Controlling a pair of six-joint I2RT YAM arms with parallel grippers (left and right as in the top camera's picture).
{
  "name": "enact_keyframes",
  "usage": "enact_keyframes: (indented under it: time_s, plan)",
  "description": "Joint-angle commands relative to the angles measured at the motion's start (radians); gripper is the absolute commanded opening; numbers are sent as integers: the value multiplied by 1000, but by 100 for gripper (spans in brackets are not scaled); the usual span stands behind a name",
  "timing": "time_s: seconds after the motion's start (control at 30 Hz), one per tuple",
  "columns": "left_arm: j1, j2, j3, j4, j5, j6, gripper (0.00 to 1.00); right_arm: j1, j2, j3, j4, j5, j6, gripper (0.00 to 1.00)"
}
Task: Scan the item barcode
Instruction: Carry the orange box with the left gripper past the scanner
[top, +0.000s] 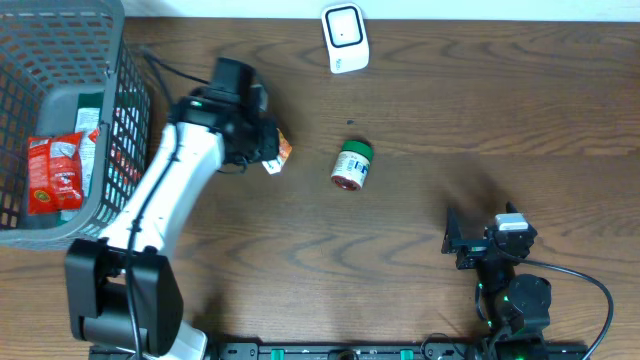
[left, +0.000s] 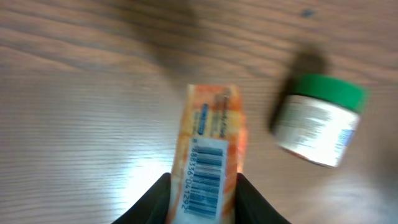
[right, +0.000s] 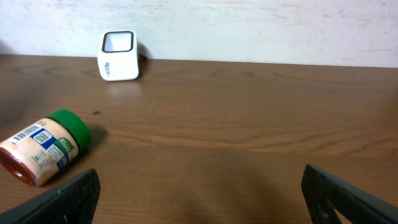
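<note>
while pinched in the left claw (left: 202, 185), orange packet (left: 211, 124) barcode-up; right claw (right: 199, 180) open

My left arm (top: 170, 190) reaches forward, left gripper (left: 202, 180) pinching a packet (left: 208, 137). My right gripper (right: 200, 180) gapes wide, tucked close.

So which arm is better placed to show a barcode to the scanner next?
Left. The left gripper holds the orange packet, barcode showing, and is nearer the scanner. The right gripper is open, empty and farther off.
</note>
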Motion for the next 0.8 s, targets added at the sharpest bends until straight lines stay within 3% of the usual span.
enact_keyframes:
  time_s: [0.0,0.13,0.33,0.57,0.77]
  plan:
    - [107,-13,44,3,309,-4,31,-5,-2,-1,-3,9,13,99]
    - [193,-13,44,4,424,2,31,-5,-2,-1,-3,9,13,99]
    - [212,-13,44,9,403,64,30,-5,-2,-1,-3,9,13,99]
    - [91,-13,44,62,67,70,28,-5,-2,-1,-3,9,13,99]
    - [-92,-13,43,158,-240,81,24,-5,-2,-1,-3,9,13,99]
